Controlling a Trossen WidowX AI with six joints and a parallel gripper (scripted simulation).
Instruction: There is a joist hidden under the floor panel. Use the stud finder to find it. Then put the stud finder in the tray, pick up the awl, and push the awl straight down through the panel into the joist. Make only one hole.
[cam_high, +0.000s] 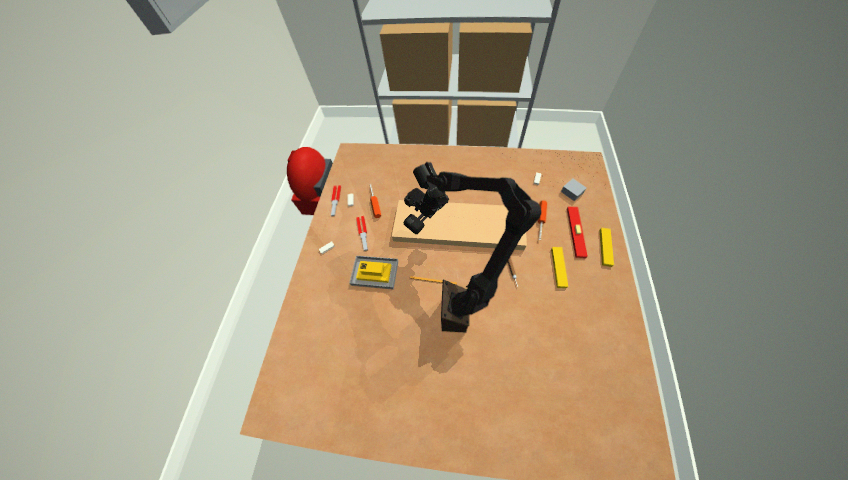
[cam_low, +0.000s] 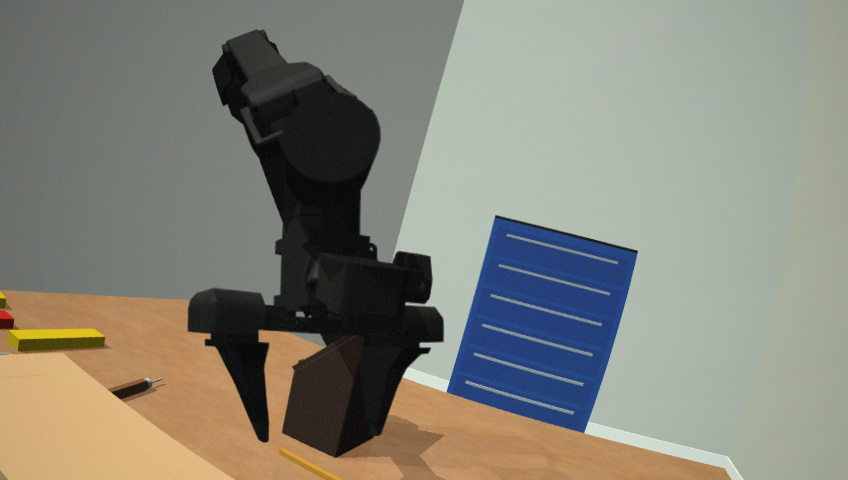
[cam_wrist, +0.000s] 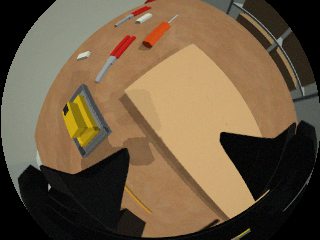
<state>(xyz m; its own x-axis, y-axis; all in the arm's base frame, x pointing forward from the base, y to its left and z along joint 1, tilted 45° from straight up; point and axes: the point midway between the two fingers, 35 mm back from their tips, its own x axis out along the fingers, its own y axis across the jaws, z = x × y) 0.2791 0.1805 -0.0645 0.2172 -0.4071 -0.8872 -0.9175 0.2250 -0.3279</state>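
The yellow stud finder (cam_high: 373, 270) (cam_wrist: 80, 120) lies in the grey tray (cam_high: 371, 286) (cam_wrist: 104, 129) on the table's left side. The pale wooden floor panel (cam_high: 470, 224) (cam_low: 47, 416) (cam_wrist: 195, 120) lies beyond the arm's base. My gripper (cam_high: 418, 199) (cam_low: 319, 437) (cam_wrist: 176, 146) is wide open and empty, raised over the panel's left end, away from the tray. The awl (cam_high: 512, 272) (cam_low: 132, 387), with a brown handle and thin metal tip, lies on the table between the panel's near right edge and the base. The joist is hidden. I make out no hole in the panel.
An orange pencil (cam_high: 425, 279) (cam_low: 306, 465) (cam_wrist: 138, 200) lies between tray and base. Pliers (cam_high: 362, 233) (cam_wrist: 115, 57) and a screwdriver (cam_high: 374, 205) (cam_wrist: 157, 34) lie left of the panel. Another screwdriver (cam_high: 542, 217), a red level (cam_high: 576, 234) and yellow bars lie right of it.
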